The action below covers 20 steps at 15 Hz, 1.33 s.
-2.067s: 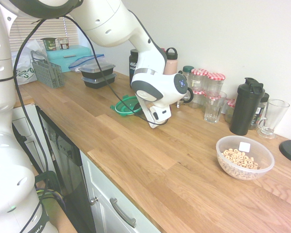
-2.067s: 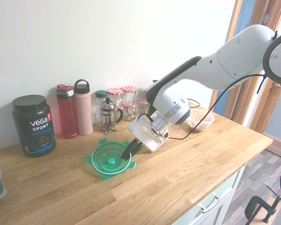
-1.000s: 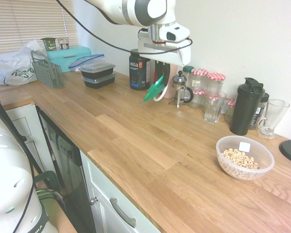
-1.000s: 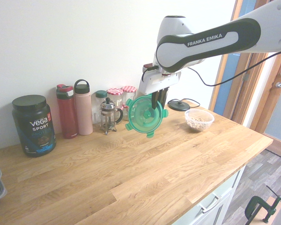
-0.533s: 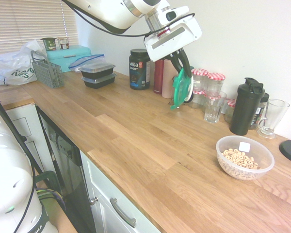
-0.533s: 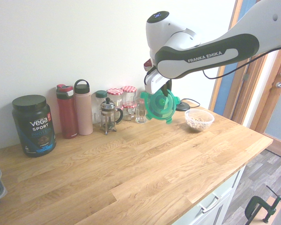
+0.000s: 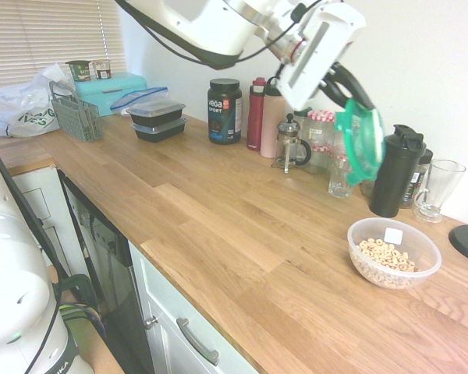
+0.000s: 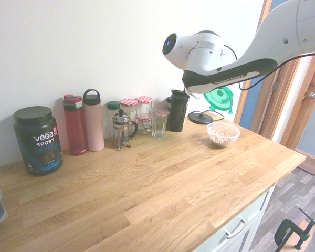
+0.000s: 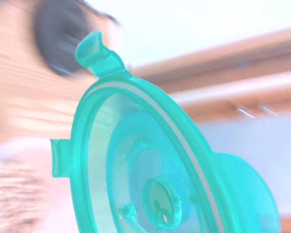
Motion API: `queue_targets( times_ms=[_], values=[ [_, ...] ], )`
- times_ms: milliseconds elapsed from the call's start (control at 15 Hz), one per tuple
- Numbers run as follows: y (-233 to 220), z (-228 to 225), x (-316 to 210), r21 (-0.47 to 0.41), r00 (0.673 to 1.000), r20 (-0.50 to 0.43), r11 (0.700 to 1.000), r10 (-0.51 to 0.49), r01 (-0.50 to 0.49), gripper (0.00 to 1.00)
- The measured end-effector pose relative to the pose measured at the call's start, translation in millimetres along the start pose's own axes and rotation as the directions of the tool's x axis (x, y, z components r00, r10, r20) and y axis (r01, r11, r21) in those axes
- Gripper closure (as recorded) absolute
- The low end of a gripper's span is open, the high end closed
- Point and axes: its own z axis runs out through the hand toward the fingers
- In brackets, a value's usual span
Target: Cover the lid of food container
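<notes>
In the second exterior view, the arm's own white casing covers my hand, and only part of the lid [image 8: 219, 98] peeks out behind it, above the food container [image 8: 223, 134]. The wrist view is smeared: the lid [image 9: 150, 170] fills most of it, one clip tab clear at its rim, but the dark round shape and the wood behind it are too blurred for me to name.

From the first exterior view I can read things better. My hand [image 7: 349, 92] is clenched on the lid's [image 7: 362, 145] upper edge, and the lid hangs from the fingers nearly on edge, tilted, up in the air. It sits in front of the drinking glass [image 7: 345, 171] and the black shaker bottle [image 7: 395, 171], partly hiding both. The food container [image 7: 394, 252], with cereal rings and a white sticker inside, rests uncovered on the table [image 7: 242, 234], lower and nearer the camera than the lid, well apart from it.
</notes>
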Motion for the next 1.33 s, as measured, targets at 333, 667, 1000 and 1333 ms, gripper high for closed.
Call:
queue_targets(
  times_ms=[333, 667, 1000, 1333],
  values=[
    [-31.3, 79.9, 7.5, -0.297, 0.997, -0.053, 0.952, 0.061, -0.074, 1.00],
    [-70.9, 118.6, -5.0, -0.416, 0.997, -0.026, 0.906, 0.078, -0.081, 1.00],
    [-91.7, 117.9, -20.9, -0.402, 0.998, -0.015, 0.913, 0.063, -0.064, 1.00],
    [-103.9, 124.5, -36.6, -0.408, 0.999, 0.012, 0.912, 0.053, -0.044, 1.00]
  ],
)
